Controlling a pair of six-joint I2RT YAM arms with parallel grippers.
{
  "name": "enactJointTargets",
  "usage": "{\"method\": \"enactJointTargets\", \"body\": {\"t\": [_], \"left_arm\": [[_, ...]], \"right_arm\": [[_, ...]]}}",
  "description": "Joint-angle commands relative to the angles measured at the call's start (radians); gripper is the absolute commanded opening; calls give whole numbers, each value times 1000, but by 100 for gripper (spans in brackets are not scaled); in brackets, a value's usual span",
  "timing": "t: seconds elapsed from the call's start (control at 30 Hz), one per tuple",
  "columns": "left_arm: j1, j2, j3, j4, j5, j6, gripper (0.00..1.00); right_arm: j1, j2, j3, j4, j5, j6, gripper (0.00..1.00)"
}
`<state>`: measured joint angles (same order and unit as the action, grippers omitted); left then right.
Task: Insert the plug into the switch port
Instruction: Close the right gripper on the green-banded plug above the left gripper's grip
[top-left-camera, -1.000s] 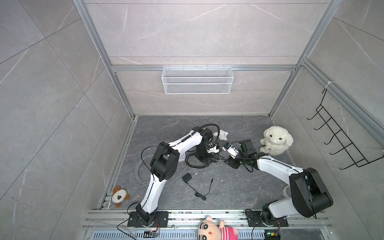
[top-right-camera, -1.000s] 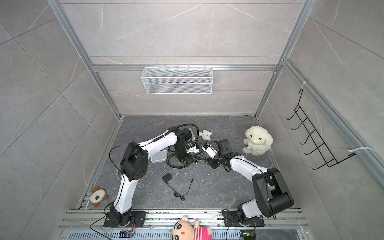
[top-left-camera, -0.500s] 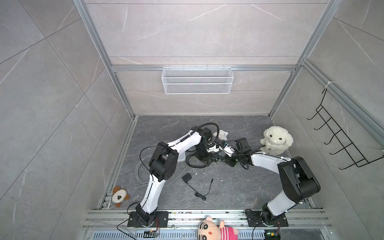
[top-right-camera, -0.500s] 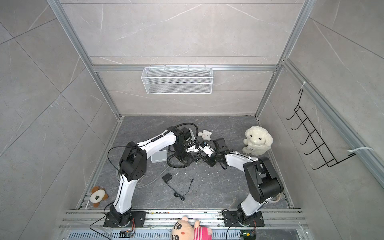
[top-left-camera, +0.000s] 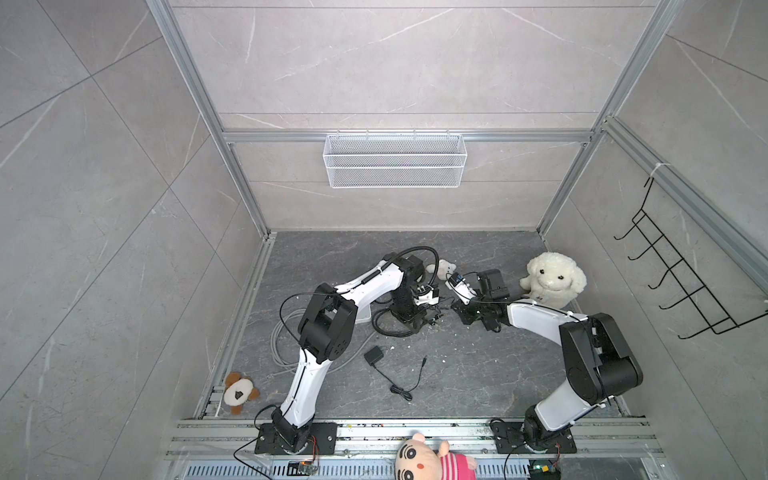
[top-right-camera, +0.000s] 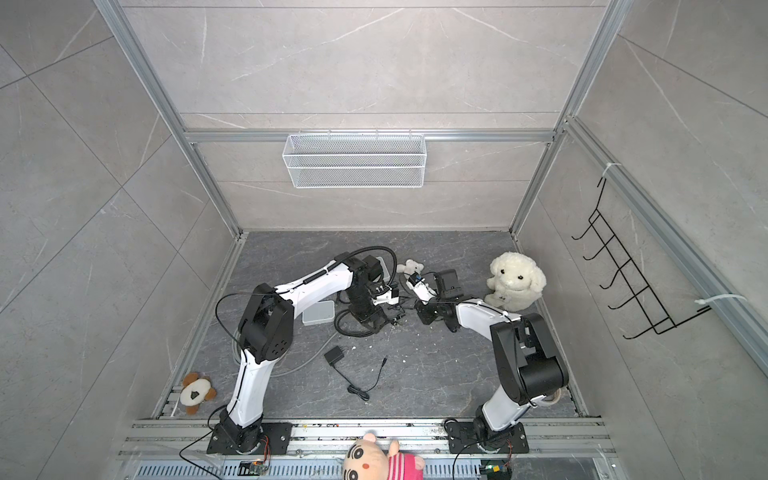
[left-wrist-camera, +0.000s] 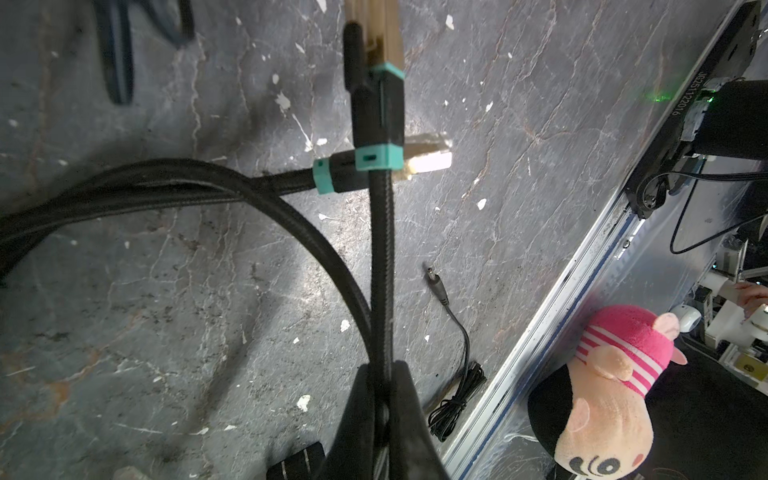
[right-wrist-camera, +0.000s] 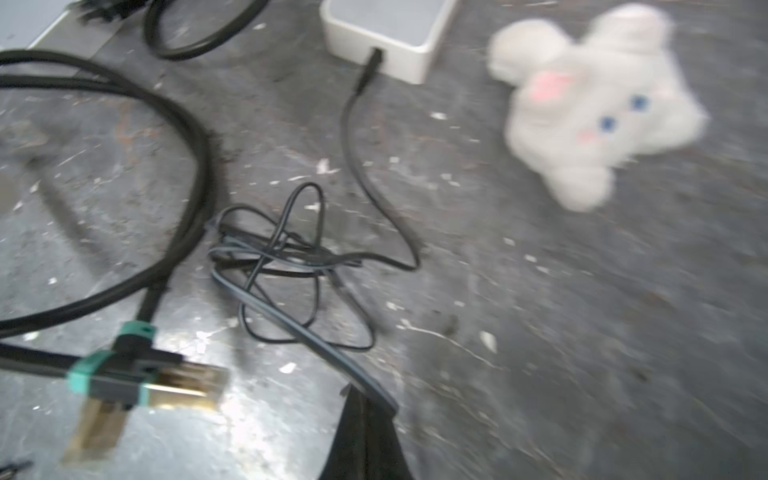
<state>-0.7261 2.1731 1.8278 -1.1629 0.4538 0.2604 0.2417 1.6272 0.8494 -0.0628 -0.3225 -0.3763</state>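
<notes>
Gold plug (right-wrist-camera: 187, 388) and small white plush (right-wrist-camera: 598, 104) blurred, white box (right-wrist-camera: 386, 37) cut by edge, pink doll (top-left-camera: 432, 461) cropped

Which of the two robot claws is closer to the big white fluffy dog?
The right one. The right gripper sits between the white dog and the left gripper, which clamps a black cable farther away.

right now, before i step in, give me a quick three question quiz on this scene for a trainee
1. True or false: the left hand is shut on the black braided cable.
2. How many teal-banded plugs cross in the left wrist view? A one, B two, C four.
3. Which toy lies beside the white box?
Key: 1 true; 2 B; 3 the small white plush.
</notes>
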Motion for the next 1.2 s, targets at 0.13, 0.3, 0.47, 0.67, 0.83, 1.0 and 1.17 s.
{"method": "enactJointTargets", "body": {"t": [0.13, 0.3, 0.47, 0.67, 0.83, 1.0, 1.17], "left_arm": [[-3, -134, 26, -18, 27, -7, 0], [4, -167, 37, -5, -33, -27, 0], [34, -201, 33, 7, -176, -45, 0], [124, -248, 28, 29, -263, -34, 0], [146, -247, 27, 29, -214, 39, 0], [159, -216, 24, 41, -178, 111, 0], [163, -196, 54, 27, -131, 150, 0]], "right_arm": [[-47, 28, 70, -56, 209, 84, 6], [-50, 42, 100, -113, 262, 108, 26], [-51, -26, 115, -158, 299, 167, 44], [-51, -148, 138, -278, 162, 206, 52], [-52, -181, 178, -256, -72, 505, 50], [-25, -139, 123, 57, -289, 1057, 48], [54, -77, 89, 302, -318, 1276, 52]]}}
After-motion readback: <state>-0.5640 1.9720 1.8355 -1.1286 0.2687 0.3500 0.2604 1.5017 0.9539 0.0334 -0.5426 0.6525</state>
